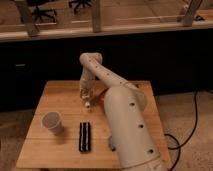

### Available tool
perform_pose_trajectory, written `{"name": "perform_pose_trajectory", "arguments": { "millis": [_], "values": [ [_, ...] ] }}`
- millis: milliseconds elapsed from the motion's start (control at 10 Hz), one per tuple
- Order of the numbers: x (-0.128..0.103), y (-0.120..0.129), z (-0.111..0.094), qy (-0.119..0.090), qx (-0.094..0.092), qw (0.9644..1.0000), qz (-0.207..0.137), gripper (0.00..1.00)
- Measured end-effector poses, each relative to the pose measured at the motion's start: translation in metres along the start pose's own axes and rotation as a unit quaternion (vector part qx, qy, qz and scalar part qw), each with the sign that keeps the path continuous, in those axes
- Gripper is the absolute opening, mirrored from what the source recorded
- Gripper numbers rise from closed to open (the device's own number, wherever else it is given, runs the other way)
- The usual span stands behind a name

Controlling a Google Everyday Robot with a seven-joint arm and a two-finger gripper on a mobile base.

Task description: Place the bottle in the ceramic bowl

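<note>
Wooden desk carries the things, and the robot's thick white arm rises from the lower right, bends at an elbow above the far edge and drops down to the claw. The claw hangs low over the middle of the desk's far half, its fingers drawn together with no bottle between them. The claw's pale tip shows either touching the wood or just above it; I cannot tell which. Just right of the claw, a thin sliver of the orange-red ceramic bowl shows from behind the arm, which hides most of it. No bottle is seen beside the bowl. Nearer the camera on the left a whitish paper cup stands upright, and to its right lies a dark oblong block, well apart from the claw
</note>
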Motion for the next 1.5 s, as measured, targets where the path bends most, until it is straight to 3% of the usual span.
{"name": "perform_pose_trajectory", "arguments": {
  "millis": [600,1300,1500],
  "values": [
    [-0.023,-0.026,-0.030,-0.010,0.043,0.9990,-0.011,0.00],
    [-0.036,-0.043,-0.053,-0.012,0.068,0.9976,0.002,0.00],
    [-0.045,-0.050,-0.070,-0.014,0.080,0.9967,0.009,0.00]
  ]
}}
